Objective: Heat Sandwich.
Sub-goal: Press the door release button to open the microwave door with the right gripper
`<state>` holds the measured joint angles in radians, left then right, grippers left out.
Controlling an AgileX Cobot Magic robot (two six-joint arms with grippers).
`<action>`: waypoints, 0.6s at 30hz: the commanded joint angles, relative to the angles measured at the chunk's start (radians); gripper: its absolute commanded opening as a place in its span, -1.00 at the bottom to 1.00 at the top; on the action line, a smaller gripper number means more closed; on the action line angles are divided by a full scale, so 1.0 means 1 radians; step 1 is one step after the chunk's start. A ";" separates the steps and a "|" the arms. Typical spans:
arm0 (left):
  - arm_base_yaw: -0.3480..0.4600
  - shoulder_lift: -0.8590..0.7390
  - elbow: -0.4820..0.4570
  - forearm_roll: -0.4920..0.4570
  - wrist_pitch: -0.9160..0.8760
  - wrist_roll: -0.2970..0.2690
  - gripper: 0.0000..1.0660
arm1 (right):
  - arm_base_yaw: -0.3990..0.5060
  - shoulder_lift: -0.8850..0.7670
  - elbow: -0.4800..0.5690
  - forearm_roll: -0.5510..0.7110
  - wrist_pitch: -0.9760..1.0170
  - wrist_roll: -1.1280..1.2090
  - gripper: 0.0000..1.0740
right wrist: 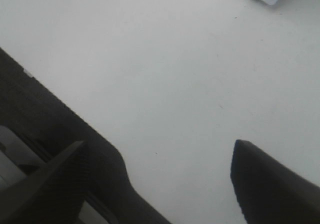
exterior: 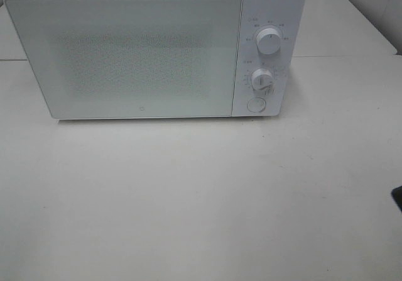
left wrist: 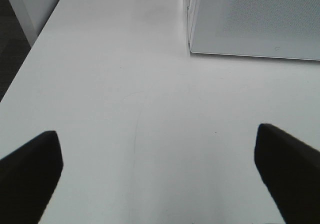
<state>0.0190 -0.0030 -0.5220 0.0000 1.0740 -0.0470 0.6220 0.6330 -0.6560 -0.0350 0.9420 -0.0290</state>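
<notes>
Exterior high: microwave, door shut (contents hidden), far on table; wrist views: left gripper, right gripper both spread, empty.

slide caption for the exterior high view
Closed white microwave, upper dial and lower dial on its control panel, on a white table; no sandwich visible.

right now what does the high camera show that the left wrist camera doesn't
Only the high camera: the whole microwave, door shut, with an upper knob, a lower knob and a round button. Only the left wrist camera: the left hand, open and empty, and the side edge of the table. Both: the white table and a lower corner of the microwave door.
</notes>
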 commanded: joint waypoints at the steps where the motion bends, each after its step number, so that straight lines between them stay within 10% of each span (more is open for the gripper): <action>1: 0.003 -0.020 0.004 -0.007 -0.008 0.000 0.88 | -0.004 -0.084 0.014 -0.063 0.037 0.081 0.43; 8: 0.003 -0.020 0.004 -0.007 -0.008 0.000 0.88 | -0.018 -0.213 0.086 -0.091 0.061 0.136 0.42; 18: 0.003 -0.020 0.004 -0.007 -0.008 0.000 0.88 | -0.265 -0.425 0.155 -0.090 0.058 0.122 0.42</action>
<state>0.0190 -0.0030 -0.5220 0.0000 1.0740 -0.0470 0.3940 0.2380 -0.5040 -0.1190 1.0050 0.0940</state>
